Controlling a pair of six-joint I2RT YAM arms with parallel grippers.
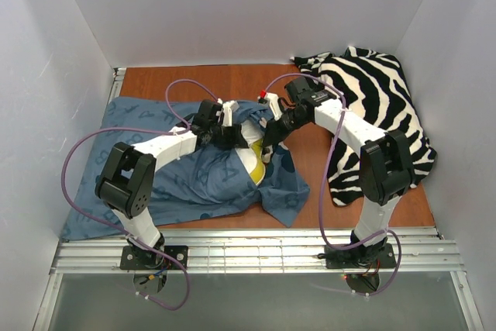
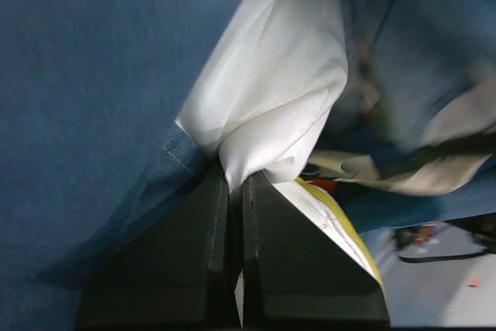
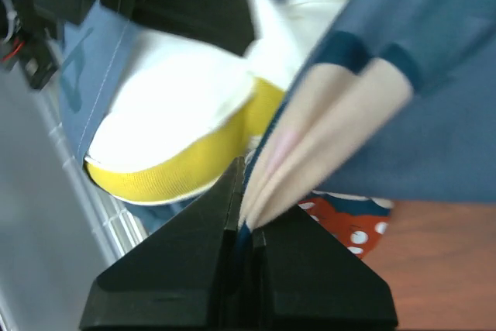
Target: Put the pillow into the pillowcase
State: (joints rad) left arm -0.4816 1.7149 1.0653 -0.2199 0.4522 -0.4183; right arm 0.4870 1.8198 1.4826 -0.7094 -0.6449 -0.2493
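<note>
Stuffing is half done, we judge; near the table's [image 1: 232,79] middle the pillowcase [image 1: 194,187] holds the pillow [image 1: 254,162] partway; our left gripper [image 2: 235,191] is clamped on pillow cloth, right gripper [image 3: 244,218] pinched on the case's hem; next we should draw that hem over the exposed yellow end.

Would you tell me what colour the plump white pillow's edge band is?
Yellow band, clearest in the right wrist view.

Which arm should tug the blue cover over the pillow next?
Probably the right one. The right gripper is shut on an edge of the cover, right beside the bare yellow end of the pillow. The left gripper is pinching white pillow cloth, so it can hold that steady.
</note>
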